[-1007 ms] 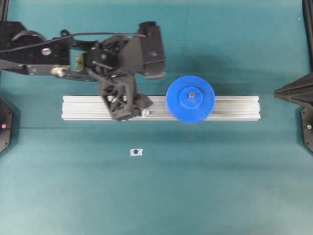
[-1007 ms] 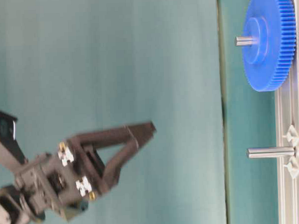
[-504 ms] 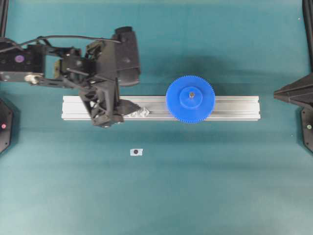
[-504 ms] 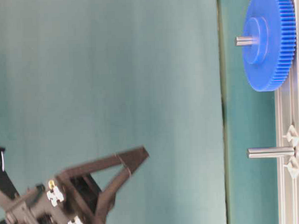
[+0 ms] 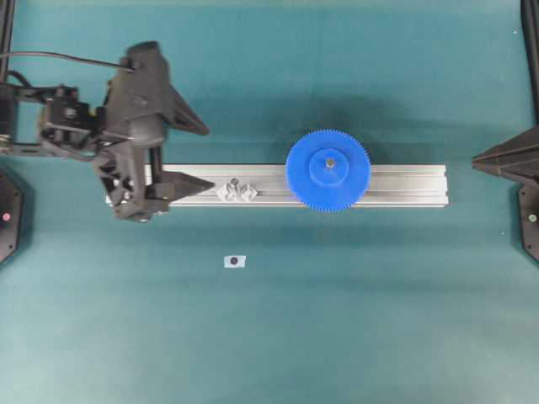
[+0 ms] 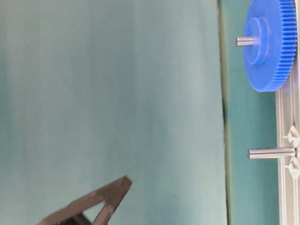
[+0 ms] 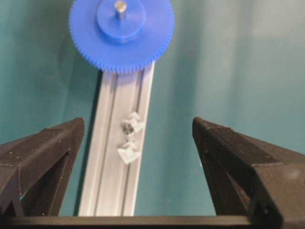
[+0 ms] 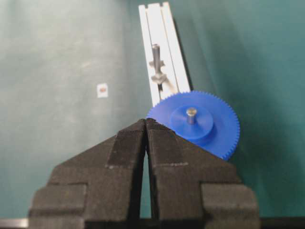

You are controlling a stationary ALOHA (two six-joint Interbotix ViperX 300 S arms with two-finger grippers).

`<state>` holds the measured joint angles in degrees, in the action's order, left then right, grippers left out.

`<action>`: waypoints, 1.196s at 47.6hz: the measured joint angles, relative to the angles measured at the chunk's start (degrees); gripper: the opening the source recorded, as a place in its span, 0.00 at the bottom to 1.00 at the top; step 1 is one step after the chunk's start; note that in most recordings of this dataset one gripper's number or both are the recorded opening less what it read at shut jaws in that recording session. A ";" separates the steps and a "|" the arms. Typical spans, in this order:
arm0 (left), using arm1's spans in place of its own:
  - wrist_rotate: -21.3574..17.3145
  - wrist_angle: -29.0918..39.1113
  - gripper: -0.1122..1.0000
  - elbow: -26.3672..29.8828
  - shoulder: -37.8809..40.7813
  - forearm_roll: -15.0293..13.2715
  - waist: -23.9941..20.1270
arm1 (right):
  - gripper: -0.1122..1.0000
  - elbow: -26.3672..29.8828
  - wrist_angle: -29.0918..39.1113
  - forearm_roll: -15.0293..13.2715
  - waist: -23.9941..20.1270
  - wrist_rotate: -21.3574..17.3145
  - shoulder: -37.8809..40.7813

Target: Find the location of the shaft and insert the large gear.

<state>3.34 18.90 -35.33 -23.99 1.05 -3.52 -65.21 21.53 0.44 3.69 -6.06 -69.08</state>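
On the teal table (image 5: 354, 320), the large gear (image 5: 328, 170) hides its mount.

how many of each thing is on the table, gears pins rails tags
blue gear: 1
upright pins: 2, one through the gear hub, one bare between clear mounts
aluminium rail: 1
small white tag: 1
total: 5

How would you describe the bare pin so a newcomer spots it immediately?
Find the long aluminium rail lying across the teal table. Left of the large gear stands a thin grey pin, flanked by two clear mount pieces. Unlike the shaft through the gear's hub, it carries nothing.
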 measured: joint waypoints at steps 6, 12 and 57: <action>0.00 -0.09 0.92 -1.41 -1.23 0.00 0.70 | 0.17 -0.09 0.00 0.00 0.00 0.00 0.00; -0.18 -0.09 0.92 -2.29 -1.49 0.00 1.76 | 0.17 -0.09 0.00 0.00 0.00 -0.09 -0.18; -0.18 -3.87 0.92 -8.61 -14.15 0.00 2.20 | 0.17 -1.49 -0.18 -0.09 0.00 -2.46 -2.11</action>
<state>3.16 15.03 -43.95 -38.14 1.05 -1.32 -66.71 21.36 0.35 3.69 -8.53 -71.19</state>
